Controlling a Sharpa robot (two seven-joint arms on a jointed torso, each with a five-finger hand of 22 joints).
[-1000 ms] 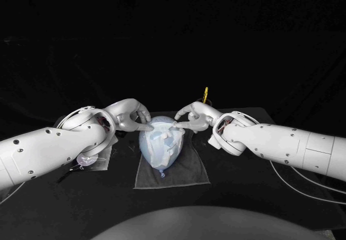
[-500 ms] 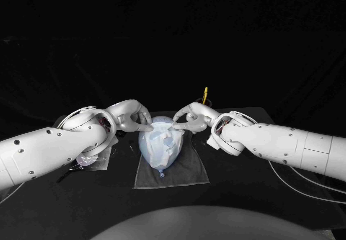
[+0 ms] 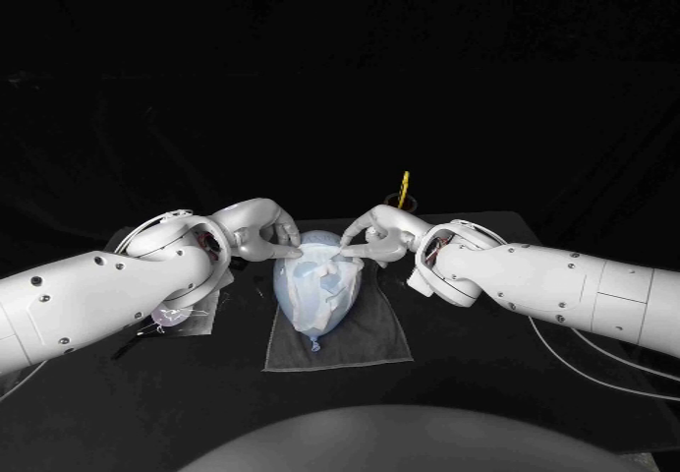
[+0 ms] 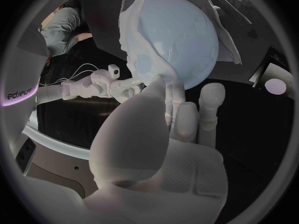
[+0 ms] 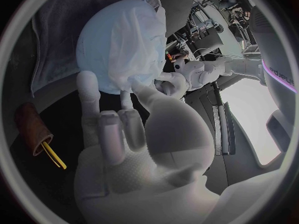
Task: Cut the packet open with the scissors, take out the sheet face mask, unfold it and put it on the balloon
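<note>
Working at the far end of balloon (image 3: 319, 285), laid lengthwise on grey cloth (image 3: 371, 339), knot end nearest the robot. Sheet face mask (image 3: 329, 264) draped rumpled over balloon's far half. Left hand (image 3: 259, 229) at balloon's left flank, fingertips on mask edge; pinch or mere touch, cannot tell. Right hand (image 3: 377, 232) at right flank, pinching a mask fold. Both equally near.

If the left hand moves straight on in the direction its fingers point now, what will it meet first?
The sheet mask on the balloon: the left hand points at it, and its fingertips seem to touch its edge, though depth is unclear.
</note>
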